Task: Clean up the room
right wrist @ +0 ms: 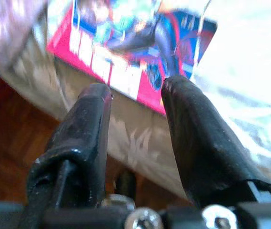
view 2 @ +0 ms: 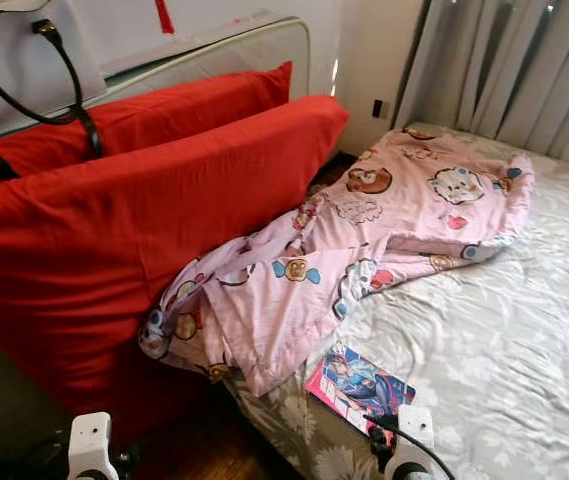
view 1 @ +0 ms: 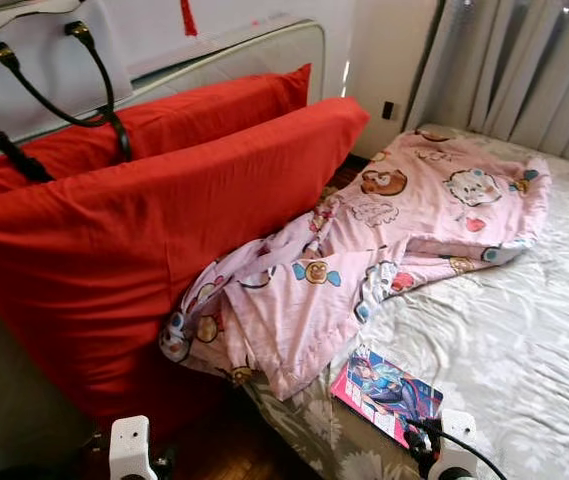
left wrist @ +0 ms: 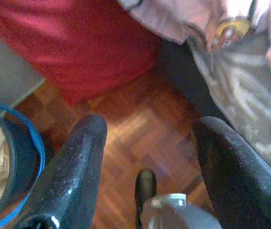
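A crumpled pink blanket (view 1: 364, 250) with cartoon prints lies across the grey floral bed (view 1: 524, 340) and hangs over its near corner. A colourful comic book (view 1: 386, 393) with a red edge lies flat on that corner, beside the blanket. Two big red pillows (view 1: 114, 230) stand on edge against the headboard at the left. My right gripper (right wrist: 137, 86) is open just short of the comic book (right wrist: 125, 43), nothing between its fingers. My left gripper (left wrist: 149, 126) hangs open over the wooden floor (left wrist: 140, 143) beside the bed.
A white bag (view 1: 34, 60) with black handles sits above the pillows at the top left. A blue-rimmed basket (left wrist: 11, 167) stands on the floor near my left gripper. Grey curtains (view 1: 524, 70) hang behind the bed.
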